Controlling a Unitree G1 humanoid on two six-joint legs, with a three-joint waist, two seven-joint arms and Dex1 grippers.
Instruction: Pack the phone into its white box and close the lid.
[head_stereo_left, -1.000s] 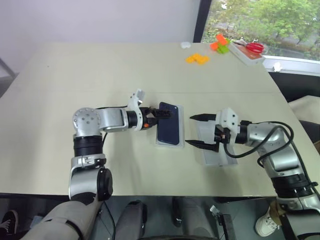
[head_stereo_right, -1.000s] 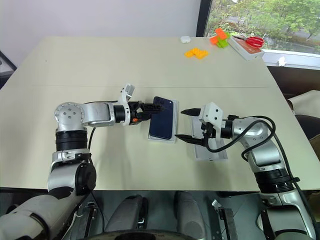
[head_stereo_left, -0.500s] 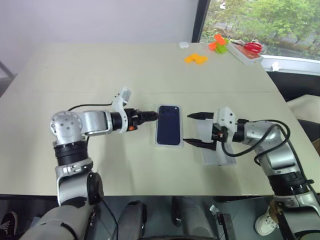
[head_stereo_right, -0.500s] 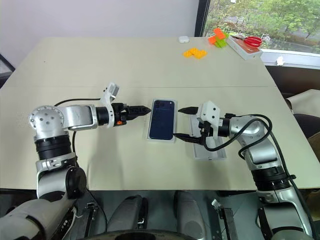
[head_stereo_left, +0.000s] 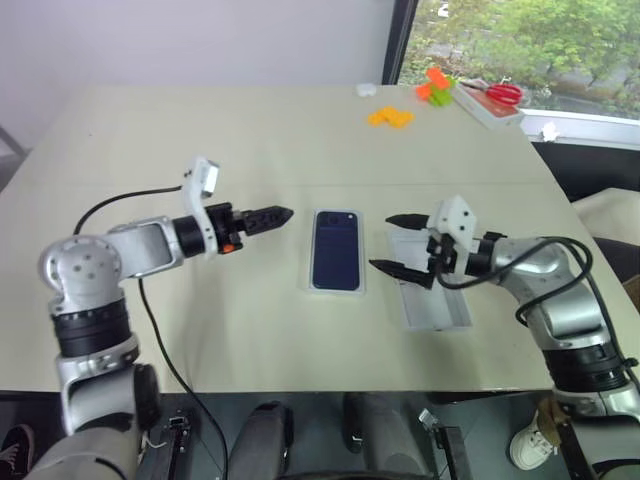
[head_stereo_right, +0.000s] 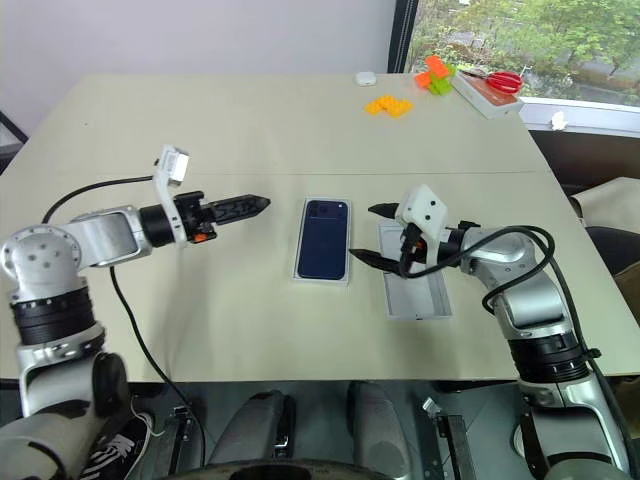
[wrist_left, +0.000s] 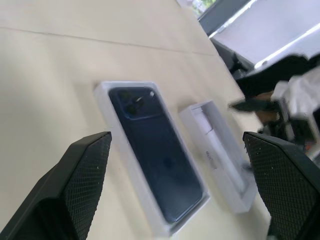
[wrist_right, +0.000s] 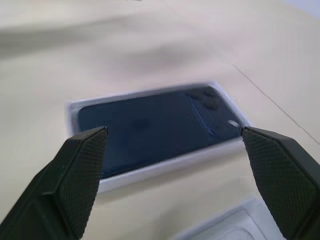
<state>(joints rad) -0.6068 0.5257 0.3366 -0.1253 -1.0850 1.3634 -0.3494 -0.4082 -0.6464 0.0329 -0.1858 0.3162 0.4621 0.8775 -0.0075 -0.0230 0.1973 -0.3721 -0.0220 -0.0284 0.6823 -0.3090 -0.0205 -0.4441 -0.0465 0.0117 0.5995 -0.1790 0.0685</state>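
a beige counter (head_stereo_left: 200, 130) seen from above, with two robot arms reaching in from either side. the phone (head_stereo_left: 336, 249), a dark navy slab with its camera cluster at the far end, lies flat inside the white box (head_stereo_left: 310, 287), whose thin rim frames it on all sides. the box sits between the two tools, apart from both.

the left tool (head_stereo_left: 270, 214) hovers above the counter, its black fingers (wrist_left: 65, 200) spread wide and holding nothing. it points toward the phone, which lies just past its fingertips with a strip of bare counter between them.

the right tool (head_stereo_left: 399, 245) is also spread wide and empty, one finger above the other, pointing at the near long side of the white box. its fingertips stop just short of the box rim. directly beneath and behind this tool lies the lid (head_stereo_left: 432, 300), open side up, showing a pale inside and resting flat on the counter beside the white box, not touching it.

far beyond both tools, near a window, sit orange pieces (head_stereo_left: 391, 117), an orange and green item (head_stereo_left: 438, 86), and red-handled scissors (head_stereo_left: 497, 93) on a white tray (head_stereo_left: 490, 109).
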